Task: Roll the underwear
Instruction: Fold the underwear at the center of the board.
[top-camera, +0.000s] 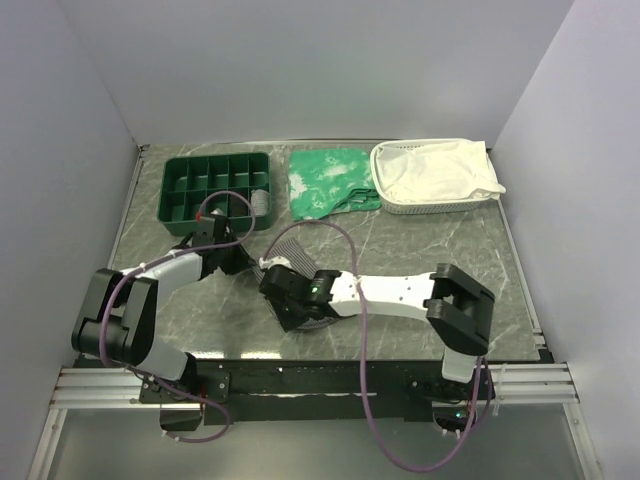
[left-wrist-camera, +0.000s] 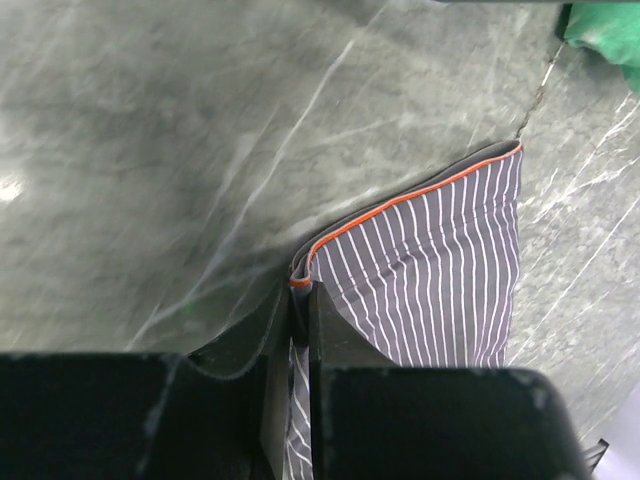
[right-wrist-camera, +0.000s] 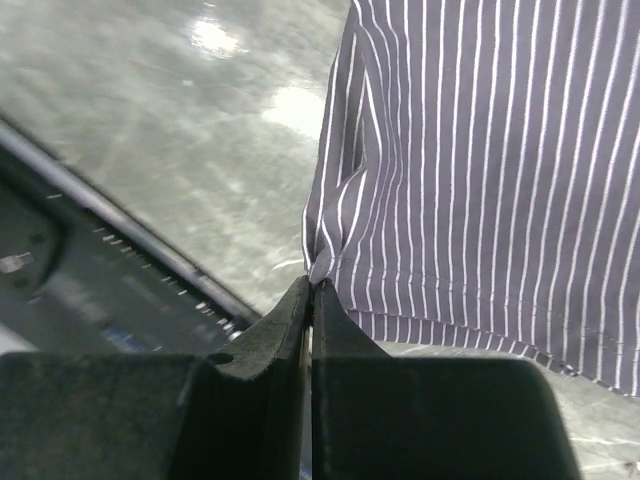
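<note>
The underwear (left-wrist-camera: 430, 270) lay unrolled on the surface (left-wrist-camera: 150, 150), just nearside of the green tray (top-camera: 215, 190). The left gripper (left-wrist-camera: 303, 300) pinched its orange-edged waistband corner and the right gripper (right-wrist-camera: 312, 290) pinched a hem corner. All the rolling apparently remained.

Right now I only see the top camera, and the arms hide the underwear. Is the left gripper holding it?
Observer: Yes. In the left wrist view, the left gripper is shut on a corner of the underwear, right at its orange-red edging.
Operator: And the right one?
Observer: The right gripper is shut too, pinching a hem corner. The striped fabric puckers at its tips.
Operator: Any roll started?
Observer: None visible. In the left wrist view the fabric lies flat on the table.
</note>
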